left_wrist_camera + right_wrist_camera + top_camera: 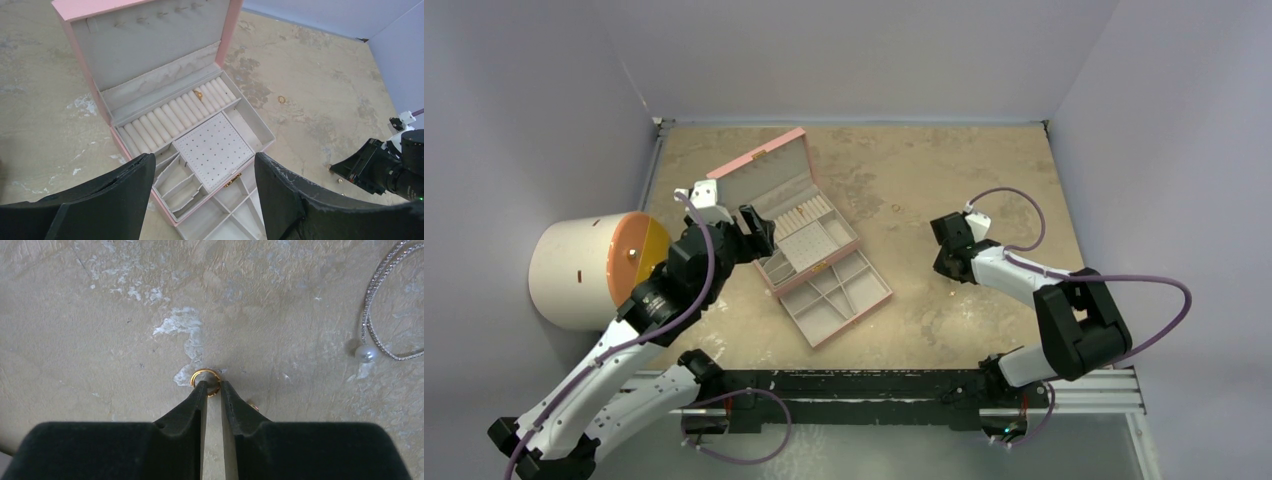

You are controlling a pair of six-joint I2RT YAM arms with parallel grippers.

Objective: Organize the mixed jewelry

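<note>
A small gold ring (205, 371) of the mixed jewelry lies on the tabletop at my right gripper (214, 385). The jaws stand a narrow gap apart: the left fingertip covers the ring's inside and the right one sits at its outer edge. A second tiny gold piece (254, 406) peeks out beside the right finger. Another gold ring (198, 94) sits among the ring rolls of the open pink box (224, 35), and one more (281, 99) lies loose on the table to the box's right. My left gripper (205, 160) hovers wide open above the box's compartments with nothing in it.
A thin sparkly bangle (380, 300) with a pearl (366, 353) lies to the right of the right gripper. A white cylinder with an orange face (584, 270) stands at the table's left edge beside the left arm. Grey walls close in the table on three sides.
</note>
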